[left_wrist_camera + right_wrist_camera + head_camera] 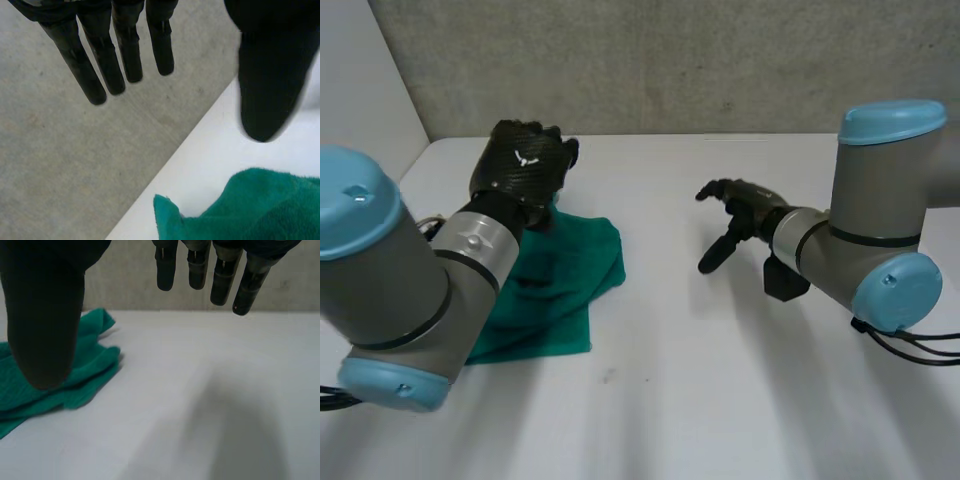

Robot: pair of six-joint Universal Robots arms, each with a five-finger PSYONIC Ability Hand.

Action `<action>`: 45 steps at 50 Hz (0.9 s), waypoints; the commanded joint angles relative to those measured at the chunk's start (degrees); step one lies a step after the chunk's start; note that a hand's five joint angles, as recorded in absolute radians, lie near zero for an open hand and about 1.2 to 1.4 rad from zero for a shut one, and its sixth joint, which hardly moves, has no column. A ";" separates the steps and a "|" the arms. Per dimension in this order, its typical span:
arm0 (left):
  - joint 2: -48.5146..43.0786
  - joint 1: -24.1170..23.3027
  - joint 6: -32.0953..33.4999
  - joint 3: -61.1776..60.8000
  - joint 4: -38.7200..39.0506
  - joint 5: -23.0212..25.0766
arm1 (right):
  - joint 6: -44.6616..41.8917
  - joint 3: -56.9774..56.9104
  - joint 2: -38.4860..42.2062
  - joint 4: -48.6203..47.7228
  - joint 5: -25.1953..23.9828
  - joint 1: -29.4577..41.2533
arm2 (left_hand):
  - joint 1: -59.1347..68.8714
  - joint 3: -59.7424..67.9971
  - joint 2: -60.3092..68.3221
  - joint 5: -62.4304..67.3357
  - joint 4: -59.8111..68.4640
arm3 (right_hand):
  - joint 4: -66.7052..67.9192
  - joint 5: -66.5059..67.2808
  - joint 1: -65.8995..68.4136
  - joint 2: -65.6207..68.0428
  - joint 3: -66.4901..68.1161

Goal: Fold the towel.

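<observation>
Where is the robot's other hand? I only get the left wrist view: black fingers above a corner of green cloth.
Observer: The right hand hovers over bare table, apart from the towel, on the right arm's side of it.
Operator: Is it holding anything?
Observer: No. Its own wrist view shows straight fingers and a thumb with nothing between them.
Operator: How does the whole cloth look?
Observer: In the head view the towel lies bunched in loose layers, and part of it is hidden behind the left arm.
</observation>
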 commanded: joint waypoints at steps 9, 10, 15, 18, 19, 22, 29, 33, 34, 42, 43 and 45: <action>-25.22 9.70 2.87 12.01 -4.77 1.97 | -8.09 12.14 -8.43 -1.93 0.05 -1.56 | 6.11 3.89 4.33 4.43 4.31 | -3.28 -3.84 -1.75 -2.77 -2.10; -25.66 9.70 2.87 12.28 -4.77 2.23 | -8.35 12.75 -8.77 -2.36 0.14 -2.08 | 7.97 5.75 6.19 6.29 6.17 | -3.28 -3.84 -1.75 -2.77 -2.10; -26.63 9.88 2.87 12.90 -4.77 4.61 | -8.71 15.65 -9.83 -3.34 0.05 -5.43 | 32.14 29.92 30.36 30.46 30.34 | -3.28 -3.84 -1.75 -2.77 -2.10; -26.20 9.88 3.04 12.63 -4.77 5.40 | -8.71 15.74 -9.83 -3.34 0.05 -5.52 | 52.19 49.97 50.41 50.52 50.39 | -3.28 -3.84 -1.75 -2.77 -2.10; -26.02 9.88 3.04 12.54 -4.77 5.40 | -8.71 15.74 -9.92 -3.34 0.14 -5.52 | 52.21 49.99 50.42 50.53 50.40 | -3.28 -3.84 -1.75 -2.77 -2.10; -23.04 9.52 3.22 12.37 -5.21 4.70 | -8.71 15.48 -10.01 -3.34 0.23 -5.52 | 52.21 49.99 50.42 50.53 50.40 | -3.28 -3.84 -1.75 -2.77 -2.10; -7.33 8.12 1.99 8.16 -5.30 2.94 | -8.44 13.55 -10.27 -3.34 0.49 -5.17 | 52.21 49.99 50.42 50.53 50.40 | -3.28 -3.84 -1.75 -2.77 -2.10; -1.42 6.54 0.94 6.22 -5.39 2.85 | -5.81 9.86 -9.22 -2.28 0.40 -5.17 | 52.21 49.99 50.42 50.53 50.40 | -3.28 -3.84 -1.75 -2.77 -2.10; 0.85 5.67 0.50 5.17 -5.39 2.85 | -3.89 8.64 -8.17 -1.76 0.05 -4.99 | 52.21 49.99 50.42 50.53 50.40 | -3.28 -3.84 -1.75 -2.77 -2.10; 11.75 4.08 0.32 -1.24 -5.04 2.85 | 9.29 -1.64 1.67 -0.79 -4.86 0.89 | 52.21 49.99 50.42 50.53 50.40 | -3.28 -3.84 -1.75 -2.77 -2.10; 12.30 4.07 0.32 -1.60 -5.04 2.85 | 10.18 -2.36 2.38 -0.70 -5.39 1.33 | 52.21 49.99 50.42 50.53 50.40 | -3.28 -3.84 -1.75 -2.77 -2.10; 13.35 4.07 0.32 -2.04 -4.95 2.76 | 11.94 -4.02 3.96 -0.70 -6.10 2.13 | 52.21 49.99 50.42 50.53 50.40 | -3.28 -3.84 -1.75 -2.77 -2.10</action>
